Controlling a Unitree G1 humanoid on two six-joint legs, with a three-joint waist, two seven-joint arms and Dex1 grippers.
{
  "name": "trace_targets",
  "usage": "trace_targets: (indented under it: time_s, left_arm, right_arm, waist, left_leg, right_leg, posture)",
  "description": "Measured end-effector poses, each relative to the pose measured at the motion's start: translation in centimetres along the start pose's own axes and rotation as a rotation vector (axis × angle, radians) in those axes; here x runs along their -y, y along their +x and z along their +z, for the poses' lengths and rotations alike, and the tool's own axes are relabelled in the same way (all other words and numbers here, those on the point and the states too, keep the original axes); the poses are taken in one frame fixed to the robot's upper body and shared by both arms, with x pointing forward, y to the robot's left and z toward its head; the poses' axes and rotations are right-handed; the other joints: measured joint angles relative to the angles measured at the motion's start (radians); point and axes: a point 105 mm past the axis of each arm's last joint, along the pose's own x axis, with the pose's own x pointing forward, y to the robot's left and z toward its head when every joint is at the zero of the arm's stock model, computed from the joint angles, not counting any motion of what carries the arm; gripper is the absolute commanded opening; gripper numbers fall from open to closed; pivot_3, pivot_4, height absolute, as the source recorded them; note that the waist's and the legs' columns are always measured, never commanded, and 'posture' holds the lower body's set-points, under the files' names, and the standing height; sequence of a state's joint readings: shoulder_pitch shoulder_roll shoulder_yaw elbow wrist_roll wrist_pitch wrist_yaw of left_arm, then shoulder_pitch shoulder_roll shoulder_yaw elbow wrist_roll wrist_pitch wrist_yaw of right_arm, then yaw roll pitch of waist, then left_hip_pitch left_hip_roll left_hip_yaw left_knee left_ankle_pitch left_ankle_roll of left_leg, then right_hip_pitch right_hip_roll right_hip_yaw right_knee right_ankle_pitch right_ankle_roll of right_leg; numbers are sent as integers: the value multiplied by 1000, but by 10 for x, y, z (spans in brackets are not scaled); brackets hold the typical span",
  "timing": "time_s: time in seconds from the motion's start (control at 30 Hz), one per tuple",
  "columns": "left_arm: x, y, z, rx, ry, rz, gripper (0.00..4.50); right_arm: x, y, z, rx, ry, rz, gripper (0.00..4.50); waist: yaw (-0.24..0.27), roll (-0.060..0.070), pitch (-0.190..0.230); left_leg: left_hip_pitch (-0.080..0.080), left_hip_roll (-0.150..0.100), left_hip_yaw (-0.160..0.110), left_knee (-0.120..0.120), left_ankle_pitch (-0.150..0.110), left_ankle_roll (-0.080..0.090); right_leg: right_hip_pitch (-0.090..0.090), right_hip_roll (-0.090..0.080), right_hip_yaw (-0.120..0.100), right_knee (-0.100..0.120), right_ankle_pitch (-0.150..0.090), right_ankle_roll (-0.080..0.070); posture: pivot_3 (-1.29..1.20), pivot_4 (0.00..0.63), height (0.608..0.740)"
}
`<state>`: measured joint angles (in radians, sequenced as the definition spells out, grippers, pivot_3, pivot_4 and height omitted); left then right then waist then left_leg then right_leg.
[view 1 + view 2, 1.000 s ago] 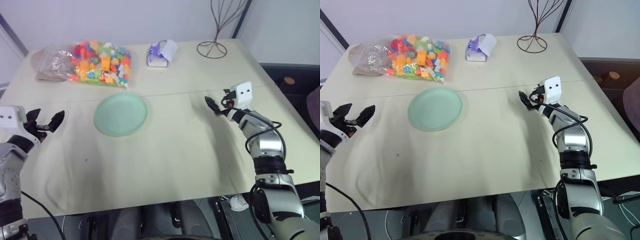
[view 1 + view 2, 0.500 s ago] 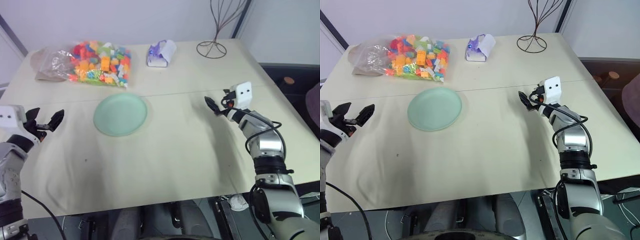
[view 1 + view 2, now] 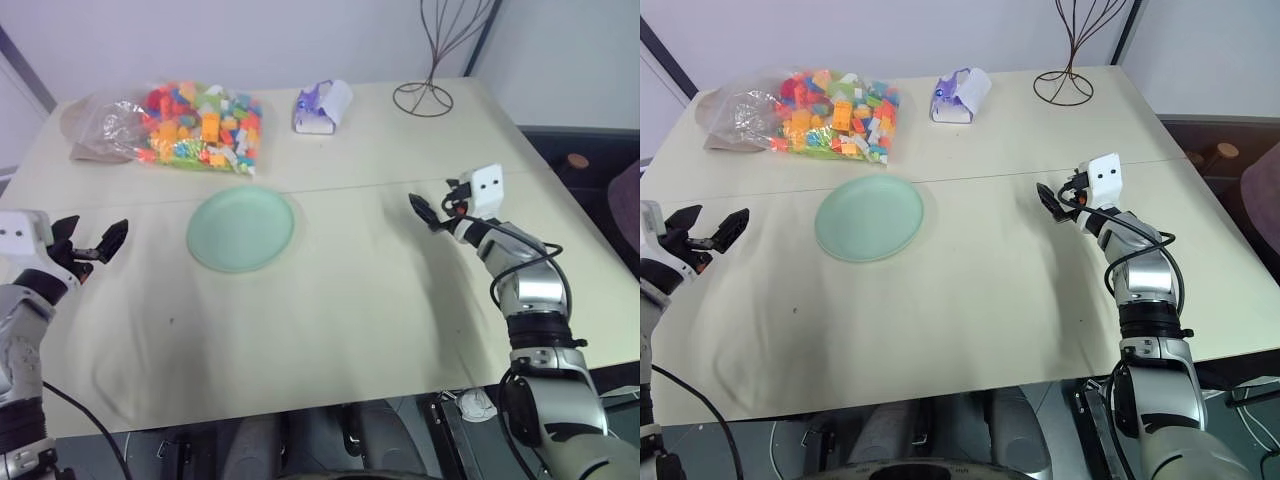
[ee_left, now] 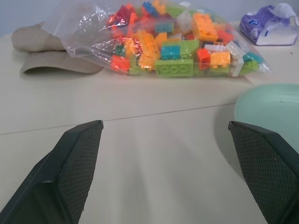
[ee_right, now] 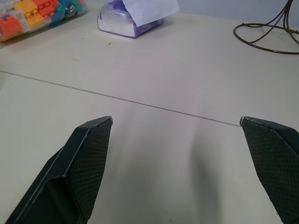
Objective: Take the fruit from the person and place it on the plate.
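Note:
The pale mint-green plate (image 3: 240, 230) lies flat on the beige table, left of centre, with nothing on it; its rim (image 4: 266, 105) also shows in the left wrist view. My left gripper (image 3: 97, 232) hovers open near the table's left edge, well to the left of the plate. Over the right half of the table my right gripper (image 3: 421, 211) stands open and empty, pointing forward. In both wrist views the black fingers (image 4: 74, 163) (image 5: 84, 163) are spread wide apart with bare table between them. The fruit and the person are out of view.
A clear bag of colourful toy bricks (image 3: 200, 125) lies behind the plate, with a brown cloth (image 3: 90, 130) to its left. A purple-and-white tissue pack (image 3: 322, 107) and a wire stand (image 3: 425, 97) sit at the back right.

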<state>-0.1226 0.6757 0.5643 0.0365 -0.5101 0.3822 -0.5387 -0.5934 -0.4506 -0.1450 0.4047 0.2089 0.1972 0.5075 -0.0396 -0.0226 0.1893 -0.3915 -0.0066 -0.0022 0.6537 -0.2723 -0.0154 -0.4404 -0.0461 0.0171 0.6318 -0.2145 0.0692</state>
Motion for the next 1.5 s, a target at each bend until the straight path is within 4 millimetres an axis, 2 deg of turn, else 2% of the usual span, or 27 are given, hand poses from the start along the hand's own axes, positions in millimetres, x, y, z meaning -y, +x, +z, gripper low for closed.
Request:
trace_targets:
  time_s: [0.87,0.9,0.97,1.07,1.13,1.2,1.33,1.43,1.5]
  left_arm:
    - [3,2,5,23,8,-23,4500]
    - [9,2,8,26,-3,-56,4500]
    - [31,4,18,34,-18,-183,4500]
    - [68,1,43,58,-42,-397,4500]
    - [84,-1,57,82,-64,-501,4500]
    - [98,-3,62,69,-80,-594,4500]
    - [119,-4,71,48,-100,-743,4500]
    - [125,-2,89,79,-42,-802,4500]
    - [128,2,92,84,-35,-820,4500]
  right_arm:
    - [0,0,-3,-12,-3,6,4467]
    - [0,0,-3,-13,-3,6,4467]
    - [0,0,-3,-12,-4,7,4467]
    - [0,1,-2,-10,-6,9,4467]
    - [-1,1,-2,-12,-1,17,4467]
    - [-6,-1,1,-12,34,52,4467]
    - [-30,-15,21,14,117,199,4467]
    - [-48,-23,39,31,161,285,4467]
    - [-66,-22,50,65,203,330,4467]
  waist:
    - [0,0,0]
    - [0,0,0]
    - [1,0,0]
    - [2,0,0]
    - [1,0,0]
    - [-1,0,0]
    - [-1,0,0]
    - [0,0,0]
    - [-4,0,0]
  left_leg:
    - [0,0,0,0,0,0]
    - [0,0,0,0,0,0]
    - [0,0,0,1,0,0]
    - [0,0,0,1,0,0]
    - [0,0,0,1,0,0]
    - [1,0,0,1,0,0]
    - [0,1,-1,1,0,0]
    - [1,1,-1,3,0,0]
    - [2,2,-1,4,0,0]
  right_leg:
    - [0,0,0,0,0,0]
    - [0,0,0,0,0,0]
    - [0,0,0,0,0,0]
    - [1,0,0,0,0,0]
    - [1,0,0,0,0,0]
    - [1,2,0,0,0,0]
    - [1,3,-1,0,0,0]
    - [2,5,-1,1,0,0]
    - [4,6,-1,0,0,0]
  posture:
    - [0,150,740]
    - [0,150,740]
    - [0,150,740]
    - [0,150,740]
    - [0,150,740]
    - [0,150,740]
    - [0,150,740]
    - [0,150,740]
    - [0,150,740]
